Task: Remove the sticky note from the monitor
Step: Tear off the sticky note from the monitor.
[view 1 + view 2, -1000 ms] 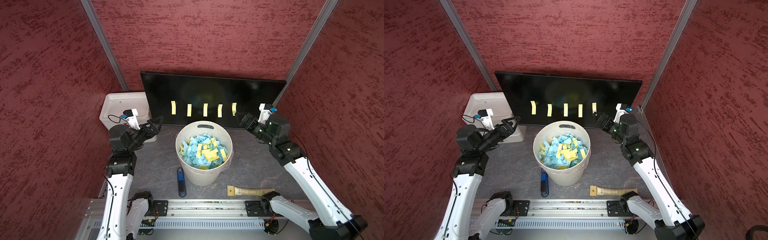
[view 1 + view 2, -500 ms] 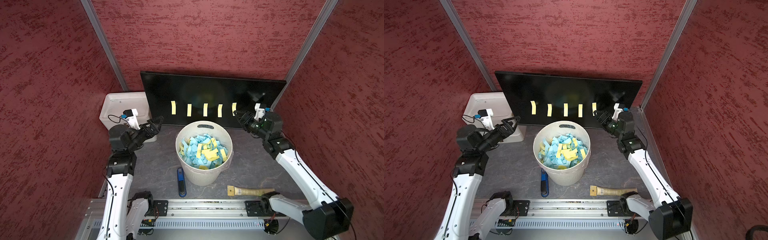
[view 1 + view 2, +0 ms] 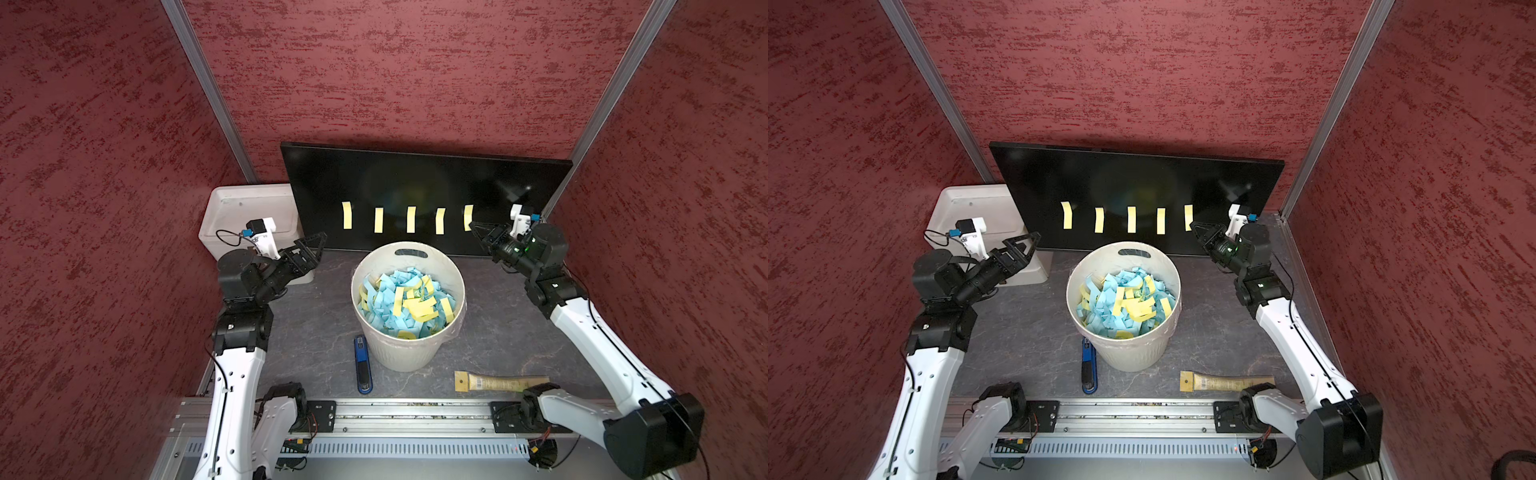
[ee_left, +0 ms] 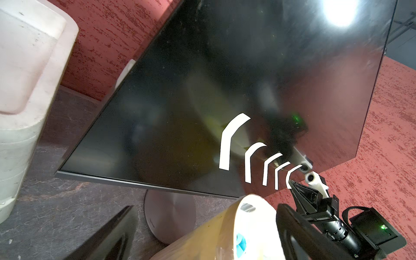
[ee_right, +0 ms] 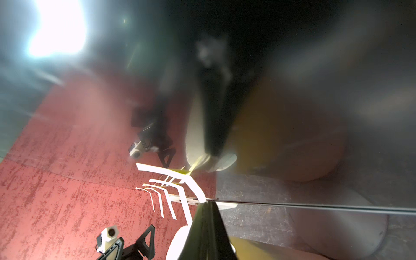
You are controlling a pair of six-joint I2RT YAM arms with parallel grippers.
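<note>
The black monitor (image 3: pixel 415 178) (image 3: pixel 1133 178) leans at the back with several yellow sticky notes in a row on its lower face. My right gripper (image 3: pixel 473 226) (image 3: pixel 1192 226) is shut on the loose lower end of the rightmost sticky note (image 3: pixel 468 214) (image 3: pixel 1188 214). The note's upper part still lies on the screen. The right wrist view shows the closed jaws (image 5: pixel 206 203) meeting that note (image 5: pixel 193 184) at the monitor's lower edge. My left gripper (image 3: pixel 318 245) (image 3: pixel 1032 243) hangs open and empty by the monitor's left end.
A round white bin (image 3: pixel 409 249) full of blue and yellow notes stands in front of the monitor, between the arms. A white box (image 3: pixel 249 208) sits at the back left. A blue tool (image 3: pixel 363 365) and a wooden-handled brush (image 3: pixel 503 380) lie near the front rail.
My right arm has moved in toward the monitor, and its jaws have closed on the lower end of the rightmost note. The left arm has stayed still.
</note>
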